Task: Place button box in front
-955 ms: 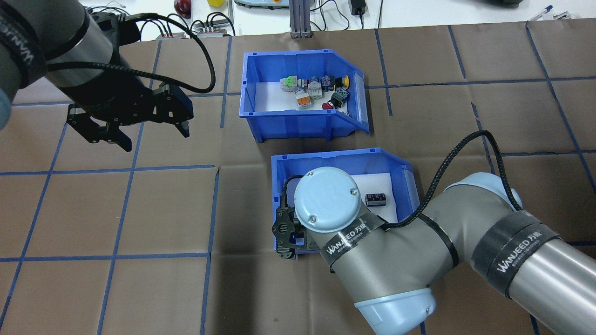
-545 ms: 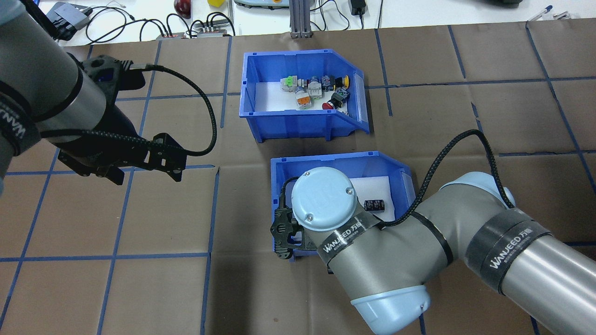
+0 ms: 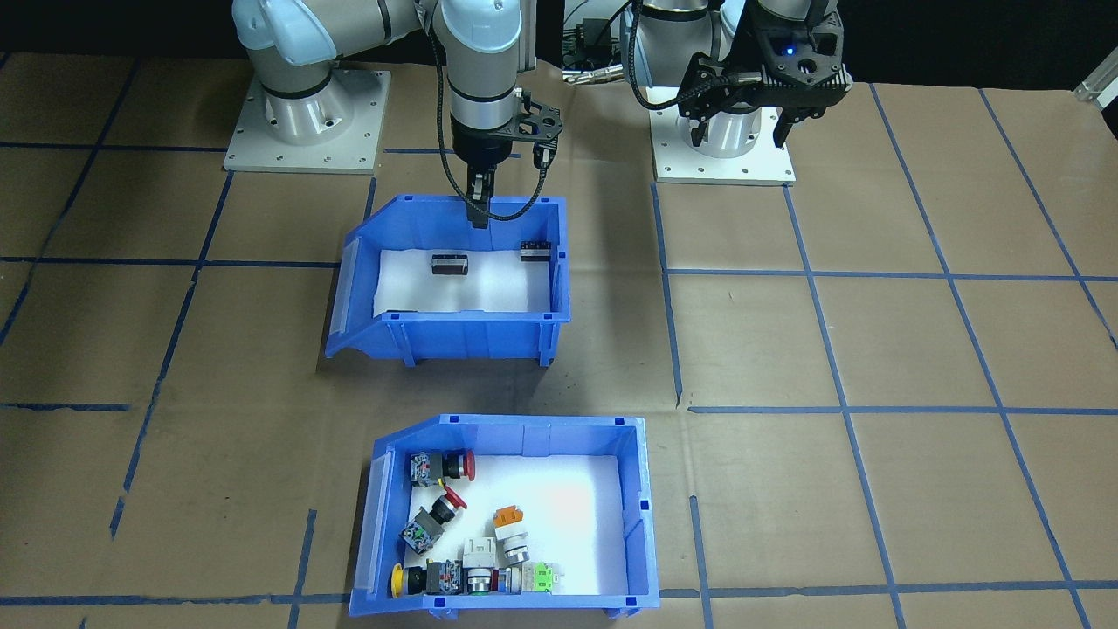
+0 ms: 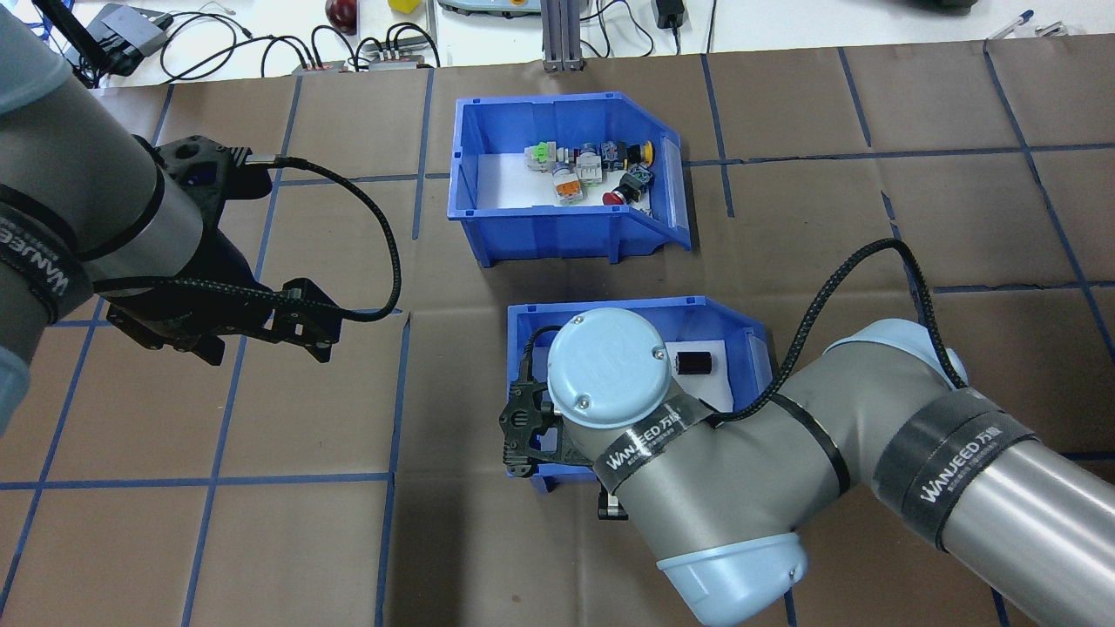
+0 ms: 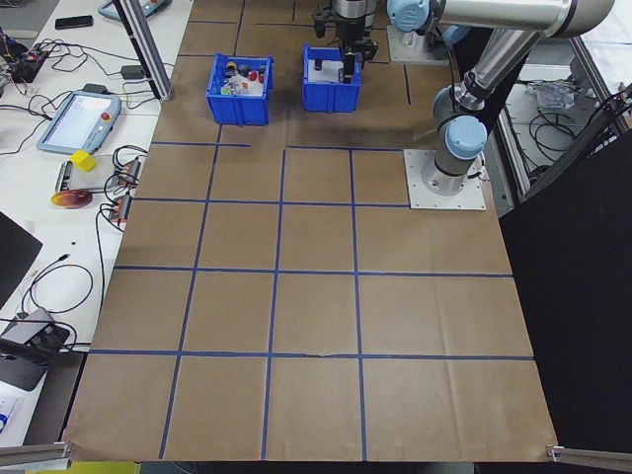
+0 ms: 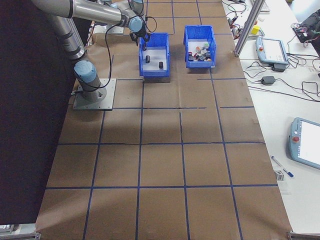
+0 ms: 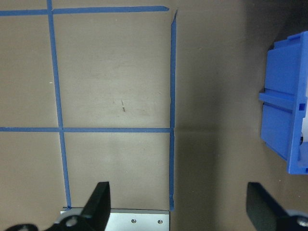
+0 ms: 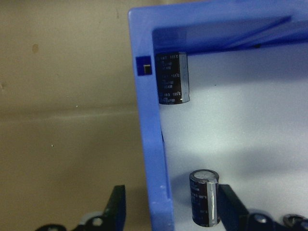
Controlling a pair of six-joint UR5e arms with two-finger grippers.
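Note:
The button box (image 4: 557, 231), a blue bin of red, orange, yellow and green switches, stands at the table's far side, also seen in the front-facing view (image 3: 524, 425). Between it and the robot sits a second blue bin (image 4: 610, 305) holding black cylinders (image 3: 450, 264). My right gripper (image 3: 478, 210) reaches down over that bin's near wall (image 8: 144, 96). Its fingers (image 8: 118, 204) straddle the wall, one outside and one inside, with gaps on both sides. My left gripper (image 4: 266, 344) hangs open and empty above bare table, left of both bins.
Brown paper with a blue tape grid covers the table (image 4: 784, 218). Both arm base plates (image 3: 723, 157) lie at the robot's side. Cables and devices (image 4: 348, 52) lie beyond the far edge. A blue bin corner (image 7: 284, 120) shows at the right of the left wrist view.
My left arm has drawn back toward the robot and lowered. The cylinder bin shifted slightly toward the robot, and a black cylinder rolled inside the bin.

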